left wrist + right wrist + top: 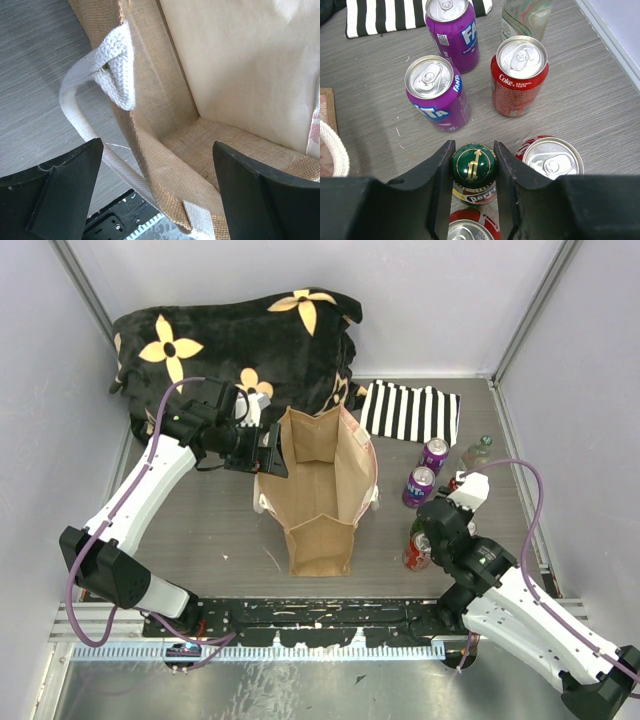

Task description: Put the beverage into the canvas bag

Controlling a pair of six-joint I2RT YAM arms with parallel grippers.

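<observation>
At the right side of the table (200, 530) I read the right gripper (474, 152) as clenched on the bottle (474, 167). Its two black fingers press opposite sides of the round green cap, which carries a gold emblem. The bottle stands upright on the grey wood-grain surface, outside the bag (322, 540) and to its right.

Smooth, metal-topped cans stand close around the bottle:
- a purple Fanta can (436, 92) just ahead-left
- a second Fanta can (452, 30) beyond that
- a red Coke can (519, 75) ahead-right
- another red can (550, 157) just beside the right finger

A clear bottle (525, 17) stands behind the Coke can.

Mid-table, the bag stands open. It is a tall rectangular body of coarse tan weave with a paler, smoother lining. The left gripper (157, 145) sits at the bag's left rim with its fingers released — spread wide, one outside the wall and one over the interior. Neither finger touches the fabric in the wrist view. A white woven handle (115, 70) loops off the rim — thick and ribbed.

Behind the bag lie a flat black-and-white striped cloth (410, 412) and a bunched black blanket (240, 340) with yellow flower shapes.
</observation>
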